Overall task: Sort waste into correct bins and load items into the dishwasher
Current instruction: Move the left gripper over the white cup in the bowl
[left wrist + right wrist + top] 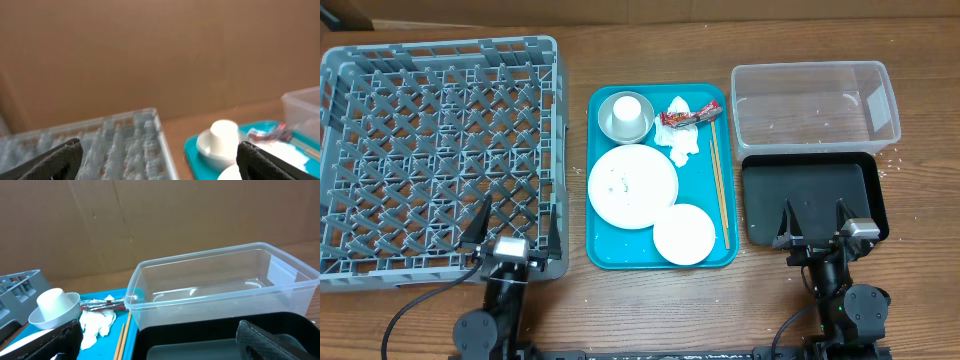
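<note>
Grey rack (440, 48) stands empty at left, clear tub (810, 68) and black tray (810, 195) at right. Between lie a cup (628, 108) upturned in a white bowl (609, 127), a large plate (632, 186), a small plate (684, 234), napkin (682, 146) and red wrapper (688, 113).

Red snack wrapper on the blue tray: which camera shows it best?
The overhead view: the red snack wrapper lies fully visible and sharp on the teal tray. The right wrist view catches it at a low angle; the left wrist view shows only a red blur.

Dish rack (420, 150) lies left, serving tray (608, 252) middle, tub (815, 105) behind shallow tray (805, 188) right.
</note>
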{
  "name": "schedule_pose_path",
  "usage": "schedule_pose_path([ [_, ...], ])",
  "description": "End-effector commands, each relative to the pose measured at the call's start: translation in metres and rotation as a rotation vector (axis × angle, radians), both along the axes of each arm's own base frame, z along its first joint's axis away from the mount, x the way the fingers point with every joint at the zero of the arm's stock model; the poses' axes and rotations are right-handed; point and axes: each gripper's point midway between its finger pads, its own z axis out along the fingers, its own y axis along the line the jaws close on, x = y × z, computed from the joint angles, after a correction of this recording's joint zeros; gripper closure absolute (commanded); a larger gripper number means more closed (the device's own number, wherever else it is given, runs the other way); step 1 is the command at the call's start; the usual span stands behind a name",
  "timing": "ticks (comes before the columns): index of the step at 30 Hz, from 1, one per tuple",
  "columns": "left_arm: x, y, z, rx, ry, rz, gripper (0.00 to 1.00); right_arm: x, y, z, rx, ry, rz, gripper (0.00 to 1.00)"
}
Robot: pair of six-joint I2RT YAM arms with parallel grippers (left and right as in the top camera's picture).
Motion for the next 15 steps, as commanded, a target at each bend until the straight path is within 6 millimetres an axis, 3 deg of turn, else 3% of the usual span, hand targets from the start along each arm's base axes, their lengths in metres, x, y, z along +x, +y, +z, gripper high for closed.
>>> schedule_pose_path([
  [1,-0.011,-0.015,0.026,0.070,-0.130,-0.073,0.00,0.000,0.000,-0.002,-0.004,-0.004,-0.003,0.00],
  [8,-0.040,-0.007,0.087,0.295,-0.446,0.081,0.00,0.000,0.000,-0.002,-0.004,-0.004,-0.003,0.00],
  [15,-0.051,-0.004,0.135,0.325,-0.455,0.121,0.00,0.000,0.000,-0.002,-0.004,-0.004,-0.003,0.00],
])
